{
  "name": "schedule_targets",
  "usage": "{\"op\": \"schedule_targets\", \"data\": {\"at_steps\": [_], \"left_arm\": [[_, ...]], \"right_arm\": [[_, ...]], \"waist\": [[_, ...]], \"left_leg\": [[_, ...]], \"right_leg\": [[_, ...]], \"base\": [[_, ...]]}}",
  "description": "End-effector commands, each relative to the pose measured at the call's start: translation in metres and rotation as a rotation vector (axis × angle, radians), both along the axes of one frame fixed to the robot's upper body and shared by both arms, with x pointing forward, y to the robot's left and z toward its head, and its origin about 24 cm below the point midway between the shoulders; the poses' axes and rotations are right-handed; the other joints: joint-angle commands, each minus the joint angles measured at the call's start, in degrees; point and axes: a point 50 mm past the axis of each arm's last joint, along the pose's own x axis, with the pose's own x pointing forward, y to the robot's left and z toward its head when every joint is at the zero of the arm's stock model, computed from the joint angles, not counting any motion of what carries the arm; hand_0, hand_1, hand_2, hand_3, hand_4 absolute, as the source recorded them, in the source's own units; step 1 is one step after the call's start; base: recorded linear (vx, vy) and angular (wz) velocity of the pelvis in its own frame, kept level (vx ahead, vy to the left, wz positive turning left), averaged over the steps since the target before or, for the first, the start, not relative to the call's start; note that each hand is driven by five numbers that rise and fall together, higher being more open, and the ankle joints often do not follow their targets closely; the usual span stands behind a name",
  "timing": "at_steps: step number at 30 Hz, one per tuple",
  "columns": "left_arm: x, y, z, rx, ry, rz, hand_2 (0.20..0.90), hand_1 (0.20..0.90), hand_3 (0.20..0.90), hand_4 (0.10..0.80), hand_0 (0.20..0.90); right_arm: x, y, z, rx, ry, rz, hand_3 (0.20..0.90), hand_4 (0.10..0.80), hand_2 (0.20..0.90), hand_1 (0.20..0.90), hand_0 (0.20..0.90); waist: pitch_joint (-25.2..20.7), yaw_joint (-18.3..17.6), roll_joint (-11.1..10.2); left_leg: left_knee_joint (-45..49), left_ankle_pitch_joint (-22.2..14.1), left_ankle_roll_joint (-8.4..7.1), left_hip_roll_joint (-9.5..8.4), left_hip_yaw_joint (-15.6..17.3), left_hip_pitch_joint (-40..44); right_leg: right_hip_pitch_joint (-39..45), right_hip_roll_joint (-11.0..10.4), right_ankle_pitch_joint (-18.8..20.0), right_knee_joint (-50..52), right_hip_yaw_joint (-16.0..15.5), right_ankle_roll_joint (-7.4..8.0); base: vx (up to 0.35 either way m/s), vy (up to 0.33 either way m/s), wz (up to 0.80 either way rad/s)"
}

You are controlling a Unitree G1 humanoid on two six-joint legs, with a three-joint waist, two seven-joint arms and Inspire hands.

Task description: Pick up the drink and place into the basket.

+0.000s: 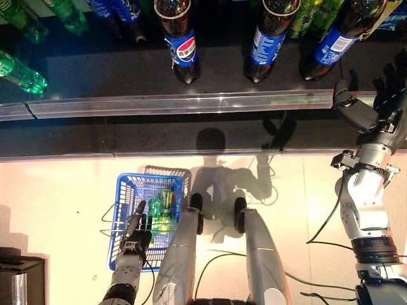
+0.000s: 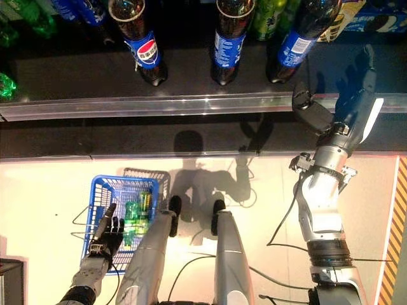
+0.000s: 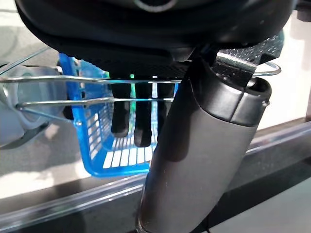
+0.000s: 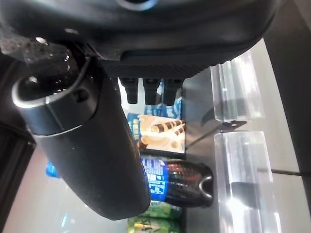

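Dark cola bottles (image 1: pixel 180 38) stand on the dark shelf. The rightmost one (image 1: pixel 340 35) is just left of my right hand (image 1: pixel 385 95), which is raised at the shelf front, open and empty, with straight fingers. In the right wrist view that bottle (image 4: pixel 180 182) lies past the fingers (image 4: pixel 150 90), apart from them. My left hand (image 1: pixel 135 238) hangs low at the left, shut on the wire handles (image 3: pixel 97 80) of the blue basket (image 1: pixel 124 203). Green drinks (image 1: pixel 160 213) lie in the basket.
A clear plastic rail (image 1: pixel 191 101) runs along the shelf's front edge. Green bottles (image 1: pixel 22 73) lie at the shelf's left and more green bottles (image 1: pixel 308 16) stand behind the cola. A snack box (image 4: pixel 158 131) sits beside the cola. A dark box (image 1: pixel 19 279) stands on the floor at lower left.
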Motion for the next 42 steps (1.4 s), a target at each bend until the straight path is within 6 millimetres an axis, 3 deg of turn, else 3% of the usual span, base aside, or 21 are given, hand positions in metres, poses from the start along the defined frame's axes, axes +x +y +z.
{"op": "schedule_targets", "data": {"at_steps": [1, 20, 31, 42], "left_arm": [[-0.004, 0.055, 0.031, 0.234, -0.096, 0.029, 0.3, 0.3, 0.2, 0.1, 0.3], [0.01, 0.073, 0.047, 0.261, -0.097, -0.009, 0.3, 0.3, 0.2, 0.1, 0.3], [0.03, 0.079, 0.065, 0.281, -0.148, -0.005, 0.3, 0.3, 0.2, 0.1, 0.3], [0.036, 0.079, 0.07, 0.28, -0.179, -0.009, 0.3, 0.3, 0.2, 0.1, 0.3]], "right_arm": [[-0.01, -0.013, 0.072, -0.104, -0.248, -0.029, 0.9, 0.8, 0.9, 0.9, 0.9], [0.018, -0.037, 0.088, -0.084, -0.128, -0.115, 0.9, 0.8, 0.9, 0.9, 0.9], [0.031, -0.038, 0.108, -0.045, -0.152, -0.109, 0.9, 0.8, 0.9, 0.9, 0.9], [0.033, -0.035, 0.134, -0.053, -0.216, -0.038, 0.9, 0.8, 0.9, 0.9, 0.9]], "waist": [[-1.28, 0.08, 0.61], [-1.28, 2.72, 0.64], [-1.28, 3.5, -0.1], [-1.28, 4.1, 0.07]], "left_leg": [[7.72, -7.73, 6.59, -5.94, 4.45, 1.19], [6.6, -8.37, 6.12, -6.25, 2.53, 1.01], [3.32, -7.72, 5.48, -5.51, 1.08, -0.39], [1.04, -7.57, 5.17, -5.38, 0.27, -0.79]], "right_leg": [[4.38, 1.45, 5.46, -8.14, -3.39, 1.81], [4.43, 1.49, 4.76, -8.95, -4.94, 2.22], [2.74, 2.16, 4.98, -11.45, -5.37, 2.08], [1.36, 1.95, 4.45, -12.23, -5.85, 1.86]], "base": [[0.063, -0.017, 0.15], [0.001, -0.027, 0.07], [-0.034, -0.031, 0.02], [-0.007, -0.008, 0.03]]}}
